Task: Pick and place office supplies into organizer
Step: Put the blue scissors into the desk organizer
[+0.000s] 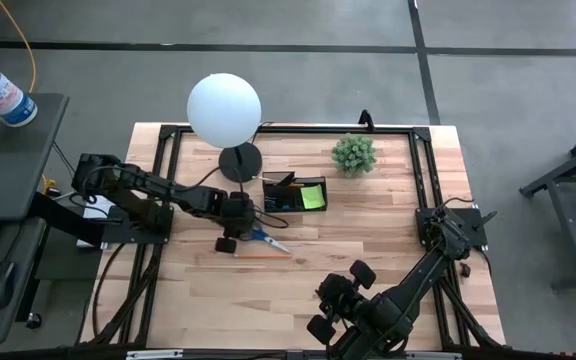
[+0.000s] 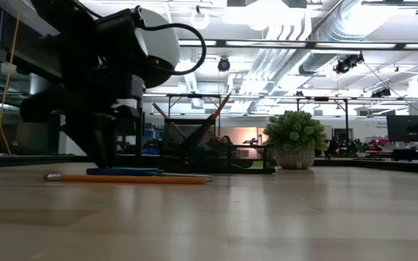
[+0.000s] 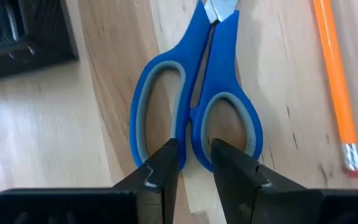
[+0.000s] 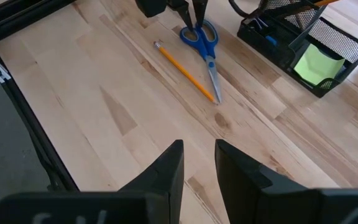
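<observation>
The left pincer [image 3: 194,158] is hovering at the handle end of the scissors [image 3: 194,102], its fingers slightly parted astride the bar between the two loops, not yet clenched. The scissors are lying flat on the worktop [image 1: 368,240] just near of the organizer [image 1: 295,193], blades pointing right, away from the pincer. The right pincer [image 4: 197,162], parted and empty, is waiting at the near edge.

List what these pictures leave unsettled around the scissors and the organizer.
- Scissors: blade tips run off the left wrist view's edge.
- Left pincer: its fingers straddle the handles' junction, but whether they actually press on it cannot be told; in the low view the arm hides the spot.
- Organizer: contents too small in the high view beyond a green pad; cut off by the right wrist view's edge.
- Pencil: tip cut off in the left wrist view.
</observation>
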You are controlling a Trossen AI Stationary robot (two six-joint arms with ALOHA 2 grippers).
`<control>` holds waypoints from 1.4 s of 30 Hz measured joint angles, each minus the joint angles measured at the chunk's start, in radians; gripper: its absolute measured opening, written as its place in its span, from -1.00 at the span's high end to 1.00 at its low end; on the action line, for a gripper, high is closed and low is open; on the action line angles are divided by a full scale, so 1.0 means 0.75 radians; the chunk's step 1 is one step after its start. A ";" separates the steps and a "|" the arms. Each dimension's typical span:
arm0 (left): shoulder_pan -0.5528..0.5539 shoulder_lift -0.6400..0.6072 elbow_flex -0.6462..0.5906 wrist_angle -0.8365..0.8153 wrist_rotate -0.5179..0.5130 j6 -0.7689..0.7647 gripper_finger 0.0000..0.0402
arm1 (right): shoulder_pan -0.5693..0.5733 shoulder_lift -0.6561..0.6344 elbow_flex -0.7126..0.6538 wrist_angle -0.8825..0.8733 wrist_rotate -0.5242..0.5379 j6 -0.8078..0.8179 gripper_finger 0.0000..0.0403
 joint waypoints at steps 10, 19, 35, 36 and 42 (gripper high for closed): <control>0.000 0.001 0.141 -0.108 0.018 0.093 0.59 | 0.000 0.000 0.000 -0.001 0.000 0.000 0.59; 0.000 0.001 0.169 -0.211 0.056 0.135 0.58 | 0.001 0.001 0.000 -0.001 -0.001 0.002 0.59; 0.000 0.001 0.169 -0.221 0.020 0.067 0.11 | 0.001 0.000 0.000 -0.001 0.000 0.002 0.59; 0.000 0.001 0.169 -0.221 0.010 0.065 0.04 | 0.001 0.000 0.000 -0.001 0.001 0.002 0.59; 0.000 0.027 0.168 -0.249 0.031 0.082 -0.20 | 0.001 0.000 0.000 -0.001 0.002 0.002 0.59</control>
